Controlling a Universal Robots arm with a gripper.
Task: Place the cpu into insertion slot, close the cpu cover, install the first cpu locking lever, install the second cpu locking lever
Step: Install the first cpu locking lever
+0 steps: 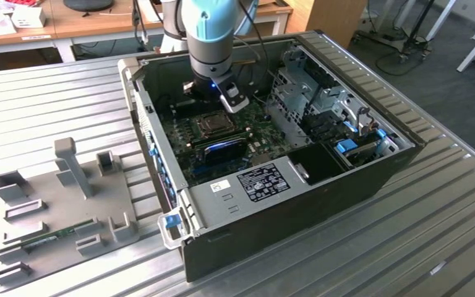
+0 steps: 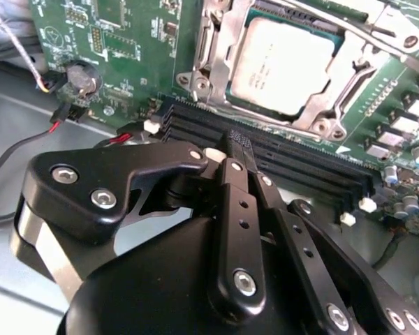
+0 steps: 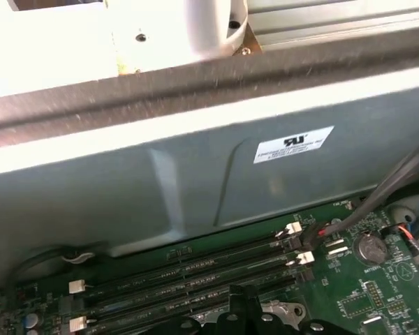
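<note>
The cpu (image 2: 283, 63), a grey metal square, lies seated in the insertion slot (image 2: 195, 85) on the green motherboard. The silvery cpu cover (image 2: 220, 59) lies down around it, framing its top. A thin metal lever rod (image 2: 349, 19) runs along one side of the socket. In the exterior view the insertion slot (image 1: 214, 125) sits mid-board inside the open computer case. My gripper (image 2: 239, 142) is shut and holds nothing; its black tips hover over the memory slots (image 2: 286, 159) just beside the socket. The gripper (image 1: 208, 99) hangs inside the case, just beyond the socket. Black fingertips (image 3: 246, 307) show above the memory slots.
The case walls (image 1: 138, 105) enclose the board. Drive cages and cables (image 1: 320, 105) fill the case's side at the exterior view's right. A coin battery (image 2: 80, 78) with red and black wires sits near the gripper. A grey fixture tray (image 1: 64, 204) lies on the ribbed metal table.
</note>
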